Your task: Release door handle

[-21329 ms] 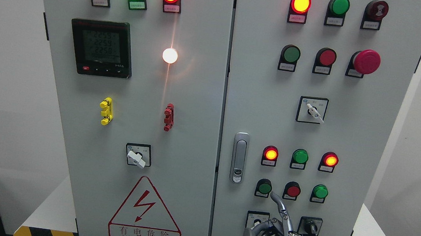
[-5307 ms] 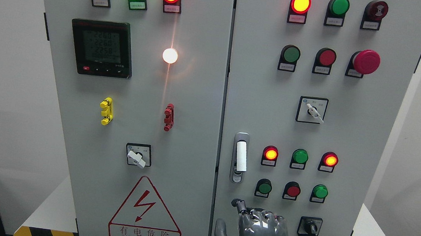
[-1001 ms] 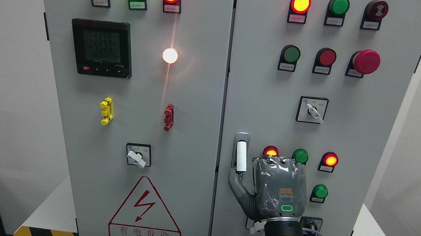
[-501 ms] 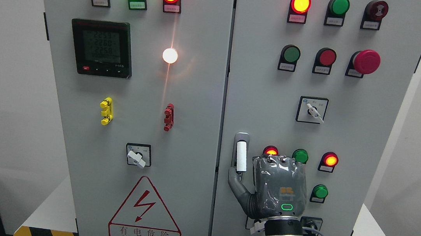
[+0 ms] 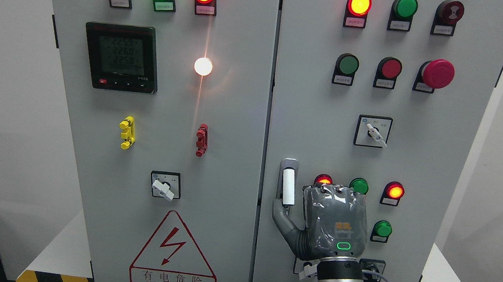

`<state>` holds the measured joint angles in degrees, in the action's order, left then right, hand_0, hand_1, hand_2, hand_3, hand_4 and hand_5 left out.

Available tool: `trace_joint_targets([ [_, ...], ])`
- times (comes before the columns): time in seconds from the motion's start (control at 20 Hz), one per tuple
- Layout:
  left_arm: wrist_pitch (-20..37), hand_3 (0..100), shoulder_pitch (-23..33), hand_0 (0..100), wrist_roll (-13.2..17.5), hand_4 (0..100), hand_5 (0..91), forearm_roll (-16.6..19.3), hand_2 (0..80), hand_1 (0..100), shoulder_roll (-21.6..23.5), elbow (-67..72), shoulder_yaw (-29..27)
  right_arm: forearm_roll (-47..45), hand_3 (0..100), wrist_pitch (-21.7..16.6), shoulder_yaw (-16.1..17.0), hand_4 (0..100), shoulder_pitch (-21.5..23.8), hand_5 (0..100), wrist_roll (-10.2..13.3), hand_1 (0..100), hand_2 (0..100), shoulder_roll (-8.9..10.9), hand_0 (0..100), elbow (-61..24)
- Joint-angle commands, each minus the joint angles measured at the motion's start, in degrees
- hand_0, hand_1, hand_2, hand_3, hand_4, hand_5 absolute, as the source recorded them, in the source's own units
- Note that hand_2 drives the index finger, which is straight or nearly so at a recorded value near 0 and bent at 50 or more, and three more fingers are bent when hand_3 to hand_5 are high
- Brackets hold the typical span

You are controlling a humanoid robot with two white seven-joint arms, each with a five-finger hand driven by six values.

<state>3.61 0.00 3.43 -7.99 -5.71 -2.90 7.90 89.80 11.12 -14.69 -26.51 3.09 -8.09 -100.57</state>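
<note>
Right grey robot hand faces grey cabinet door, thumb just under white pop-out door handle; finger state unclear, hidden behind palm.

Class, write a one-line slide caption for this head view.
Right hand raised against the cabinet's right door, thumb just below the popped-out white door handle.

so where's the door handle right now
In the head view the door handle sits on the left edge of the right cabinet door, just left of the right hand, whose thumb tip lies just below it.
</note>
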Motion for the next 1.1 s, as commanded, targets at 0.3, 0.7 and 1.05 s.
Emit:
trace_joint_targets([
  [0.3,0.0,0,1.1,12,0.0,0,0.0,0.0,0.0,56,0.0,0.0,-0.1,-0.1,100,0.0,0.3,100,0.0,100,0.1,31,100,0.0,43,0.3],
  [0.7,0.0,0,1.1,12,0.0,0,0.0,0.0,0.0,56,0.0,0.0,-0.1,-0.2,100,0.0,0.7,100,0.1,100,0.1,31,100,0.0,45,0.2],
  [1.05,0.0,0,1.1,12,0.0,0,0.0,0.1,0.0,56,0.0,0.0,0.0,-0.2,100,0.0,0.8,100,0.1,100,0.1,32,100,0.0,46,0.0],
])
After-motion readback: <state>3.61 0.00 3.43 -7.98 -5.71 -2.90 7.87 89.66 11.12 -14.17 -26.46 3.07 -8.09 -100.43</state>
